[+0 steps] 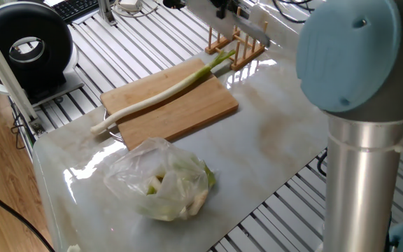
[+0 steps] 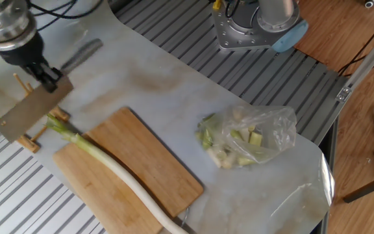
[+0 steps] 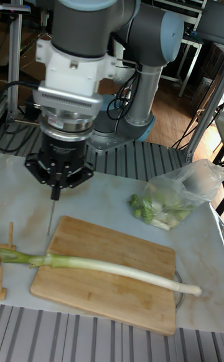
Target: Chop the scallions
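The marble-look table [image 2: 174,84] carries everything. On it sits the wooden board [image 3: 106,271], my landmark here. The scallions [image 3: 106,266], one whole uncut stalk, lie lengthwise across the board, both ends sticking out past its edges. A clear bag of green pieces [image 2: 249,140] sits well off the board. The gripper [image 2: 47,77] hangs above the board's green-end side, clamped on a knife [image 2: 34,107]. Small wooden rack [image 1: 238,42] just beside that end.

two overhead opposite sides, one frontal
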`<control>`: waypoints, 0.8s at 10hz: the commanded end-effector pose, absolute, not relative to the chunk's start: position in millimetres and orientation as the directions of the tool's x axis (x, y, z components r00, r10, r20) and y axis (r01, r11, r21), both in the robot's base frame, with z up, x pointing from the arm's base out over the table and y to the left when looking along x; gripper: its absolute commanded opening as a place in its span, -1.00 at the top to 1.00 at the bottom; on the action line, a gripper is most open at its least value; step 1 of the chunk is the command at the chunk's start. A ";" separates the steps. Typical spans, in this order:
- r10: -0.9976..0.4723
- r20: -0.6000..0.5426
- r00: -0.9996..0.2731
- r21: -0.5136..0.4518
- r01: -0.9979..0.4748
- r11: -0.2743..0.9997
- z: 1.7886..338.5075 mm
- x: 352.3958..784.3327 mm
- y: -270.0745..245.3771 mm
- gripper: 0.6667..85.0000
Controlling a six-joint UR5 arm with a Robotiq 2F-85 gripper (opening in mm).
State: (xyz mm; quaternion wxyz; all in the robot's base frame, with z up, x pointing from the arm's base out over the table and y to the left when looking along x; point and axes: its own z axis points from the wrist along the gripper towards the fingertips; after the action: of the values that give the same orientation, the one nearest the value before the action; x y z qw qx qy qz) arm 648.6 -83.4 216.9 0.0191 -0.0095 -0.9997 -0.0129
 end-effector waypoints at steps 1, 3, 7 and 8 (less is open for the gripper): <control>0.099 0.003 -0.995 0.065 0.099 0.993 217.5 650.2 -31.5 0.98; 0.104 0.029 -0.994 0.093 0.107 0.990 210.3 638.1 -8.7 0.98; 0.125 0.034 -0.992 0.100 0.128 0.987 204.8 634.3 32.2 0.98; 0.129 0.035 -0.991 0.121 0.132 0.984 199.1 637.1 41.5 0.98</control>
State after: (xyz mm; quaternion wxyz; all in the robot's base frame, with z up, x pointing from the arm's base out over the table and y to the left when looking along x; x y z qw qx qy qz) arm 637.4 11.5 205.3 0.0158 -0.0577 -0.9973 -0.0436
